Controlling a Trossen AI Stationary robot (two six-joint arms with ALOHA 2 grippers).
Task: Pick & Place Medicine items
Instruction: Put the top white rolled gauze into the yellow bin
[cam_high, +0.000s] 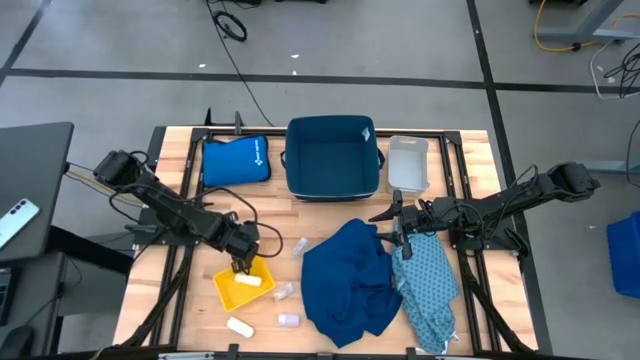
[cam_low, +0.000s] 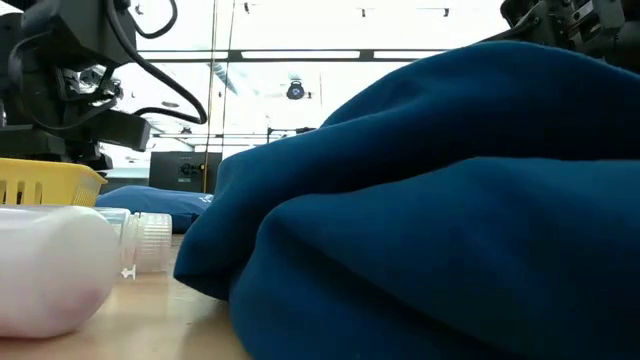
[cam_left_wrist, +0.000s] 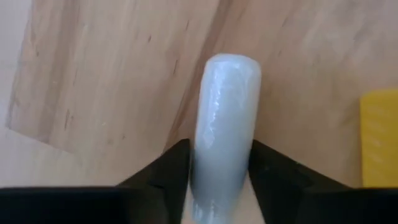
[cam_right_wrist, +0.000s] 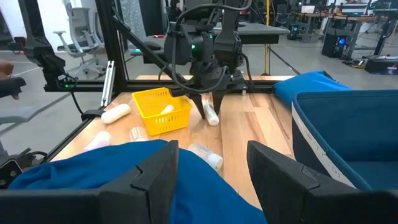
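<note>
My left gripper (cam_high: 241, 264) is closing on a cream-white oblong pack (cam_left_wrist: 224, 118) just off the far edge of the yellow tray (cam_high: 228, 291). The right wrist view shows this pack (cam_right_wrist: 212, 116) lying on the table beside the tray (cam_right_wrist: 177, 117). Another pale pack (cam_high: 250, 281) lies in the tray. A small bottle (cam_high: 298, 247) lies behind the tray. A second bottle (cam_high: 283, 291), a third bottle (cam_high: 289, 320) and a loose pack (cam_high: 239, 327) lie towards the front. My right gripper (cam_high: 397, 226) is open and empty over the blue cloth.
A crumpled dark blue cloth (cam_high: 345, 280) and a patterned teal cloth (cam_high: 425, 285) cover the table's front right. A dark blue bin (cam_high: 332, 157), a flat blue pouch (cam_high: 234, 161) and a white container (cam_high: 408, 163) stand at the back.
</note>
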